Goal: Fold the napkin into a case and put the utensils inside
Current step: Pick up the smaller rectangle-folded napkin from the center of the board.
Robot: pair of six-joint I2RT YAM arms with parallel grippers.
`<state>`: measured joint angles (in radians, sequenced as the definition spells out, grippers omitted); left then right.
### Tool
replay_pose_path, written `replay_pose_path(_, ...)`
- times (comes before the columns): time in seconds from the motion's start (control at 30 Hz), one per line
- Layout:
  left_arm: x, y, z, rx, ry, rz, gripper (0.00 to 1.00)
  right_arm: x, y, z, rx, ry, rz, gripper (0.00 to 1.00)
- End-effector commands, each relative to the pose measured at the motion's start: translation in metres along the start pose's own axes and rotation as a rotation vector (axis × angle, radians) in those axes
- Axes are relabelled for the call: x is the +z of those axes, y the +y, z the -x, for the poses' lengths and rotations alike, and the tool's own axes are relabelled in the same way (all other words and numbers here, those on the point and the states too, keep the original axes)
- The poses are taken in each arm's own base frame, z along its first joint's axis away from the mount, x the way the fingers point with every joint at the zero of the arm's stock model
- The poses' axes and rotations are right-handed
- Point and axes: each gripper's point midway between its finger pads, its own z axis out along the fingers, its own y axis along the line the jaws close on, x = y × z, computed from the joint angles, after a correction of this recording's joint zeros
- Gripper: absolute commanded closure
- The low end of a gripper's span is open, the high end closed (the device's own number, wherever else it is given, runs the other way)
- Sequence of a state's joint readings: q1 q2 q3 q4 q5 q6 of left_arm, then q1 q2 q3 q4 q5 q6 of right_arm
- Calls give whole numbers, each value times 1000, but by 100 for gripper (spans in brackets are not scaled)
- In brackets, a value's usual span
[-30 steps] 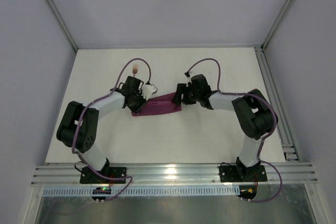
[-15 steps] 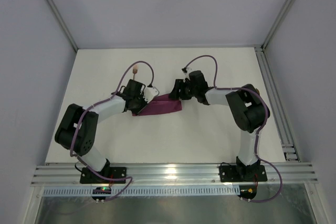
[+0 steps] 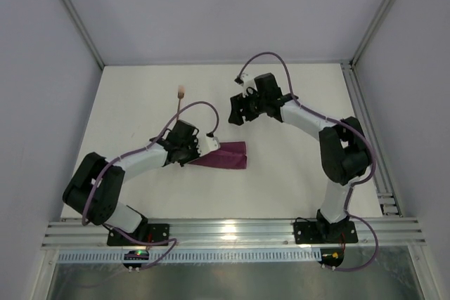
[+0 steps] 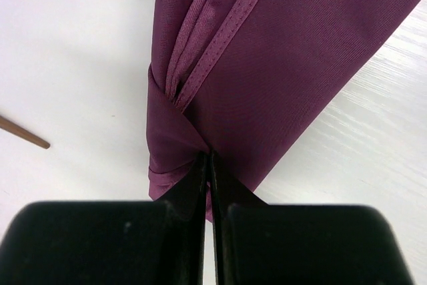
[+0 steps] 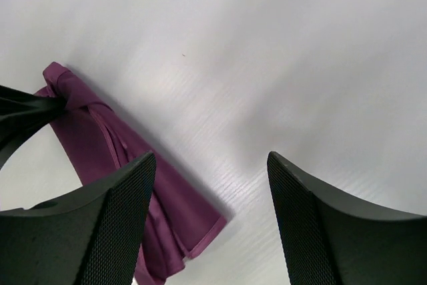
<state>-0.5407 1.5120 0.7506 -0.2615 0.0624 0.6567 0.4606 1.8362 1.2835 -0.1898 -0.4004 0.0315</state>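
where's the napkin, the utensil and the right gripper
napkin (image 3: pixel 226 155): top view, middle of the folded cloth
utensil (image 3: pixel 181 93): top view, its pale head
right gripper (image 5: pixel 210 159): right wrist view, midway between its open fingertips

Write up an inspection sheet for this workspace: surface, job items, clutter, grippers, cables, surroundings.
Surface: white table, no spills or marks seen.
Job's things: napkin folded into a narrow strip, lying on the table; one utensil lies apart from it, toward the far side; a second one is not seen.
Clutter: nothing seen.
Grippers: left gripper shut on one end of the napkin; right gripper open, holding nothing, apart from the napkin.
Cables: a purple cable arches over each wrist; no snag seen.
Surroundings: grey walls on three sides, metal rail along the near edge.
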Motion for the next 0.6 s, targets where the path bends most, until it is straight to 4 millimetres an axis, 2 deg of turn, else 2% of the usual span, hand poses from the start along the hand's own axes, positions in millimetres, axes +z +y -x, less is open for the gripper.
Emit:
replay_pose_path(0.0,-6,-62,-36,65,66,-231,100,9,17,-37,-51,163,152,28)
replay_pose_path(0.27,-18,-58,-39,137,47,-195,100,44,83,-79,-79,277,411,28)
replay_pose_path(0.3,-18,-57,-38,138,46,-192,100,49,87,-86,-56,296,438,28)
replay_pose_path(0.43,-19,-55,-36,119,37,-174,100,51,111,-105,-50,348,530,28)
replay_pose_path(0.53,-19,-53,-32,103,19,-160,100,46,130,-125,-47,393,590,28)
replay_pose_path(0.57,-18,-52,-30,88,11,-151,100,44,134,-137,-37,419,598,28)
